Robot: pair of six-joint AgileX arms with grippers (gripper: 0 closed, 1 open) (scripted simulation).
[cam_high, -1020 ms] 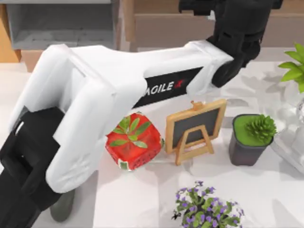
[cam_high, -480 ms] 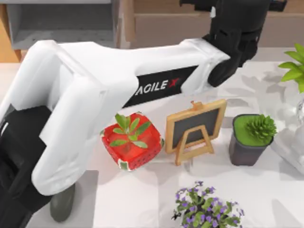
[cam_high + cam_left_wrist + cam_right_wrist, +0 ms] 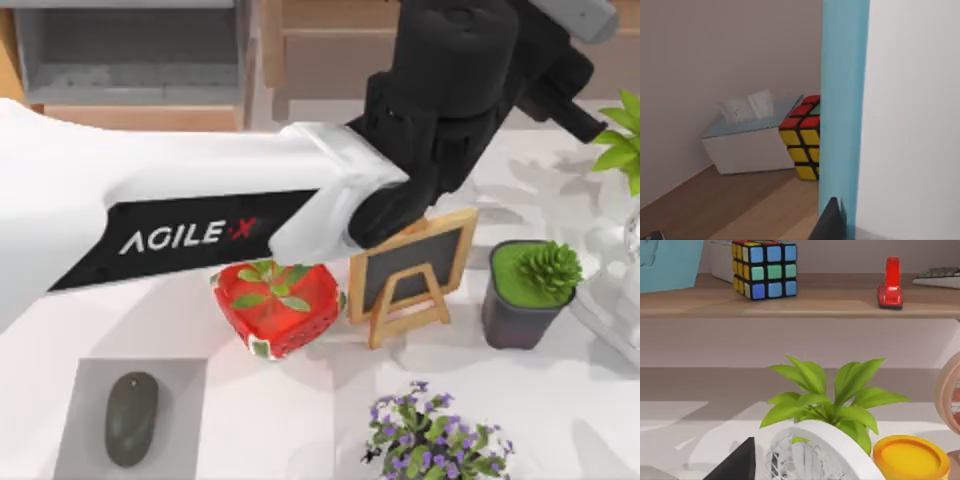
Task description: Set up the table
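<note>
My left arm (image 3: pixel 200 230) now swung lower across frame centre vs 0.5 s ago, mouse (image 3: pixel 131 418) on grey pad lower left uncovered, left hand state can't tell, white bench (image 3: pixel 300 420) spans frame, strawberry pot (image 3: pixel 278 308) unmoved.

Bright, even overhead light; soft grey shadows fall on the white desk (image 3: pixel 300 420) beside the easel (image 3: pixel 412 274) and pots.
</note>
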